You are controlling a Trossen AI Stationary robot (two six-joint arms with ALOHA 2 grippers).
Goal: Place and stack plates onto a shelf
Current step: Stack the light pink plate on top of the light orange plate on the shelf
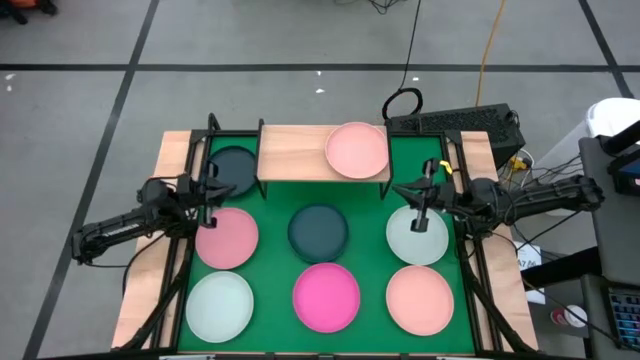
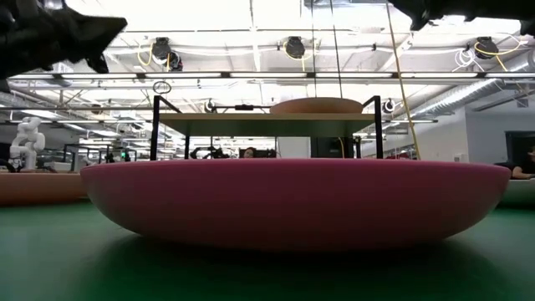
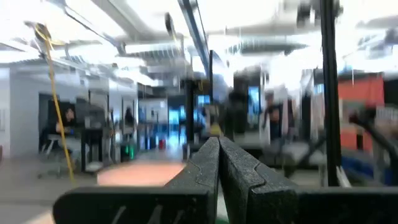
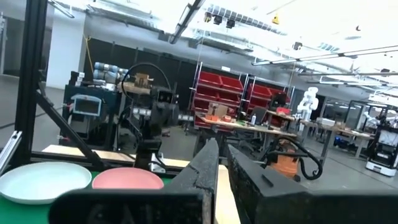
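One pink plate (image 1: 357, 150) on shelf (image 1: 293, 152); left gripper (image 1: 208, 204) and right gripper (image 1: 424, 205) clenched, empty.

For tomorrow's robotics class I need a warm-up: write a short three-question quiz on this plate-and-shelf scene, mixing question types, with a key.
1. True or false: the shelf already holds a pale pink plate.
2. Which plate lies at the middle of the green mat? A) magenta B) dark teal C) salmon
3. Fill in: the left pincer hovers over the ____ edge of the mat.

Key: 1 true; 2 B, the dark teal plate; 3 left.
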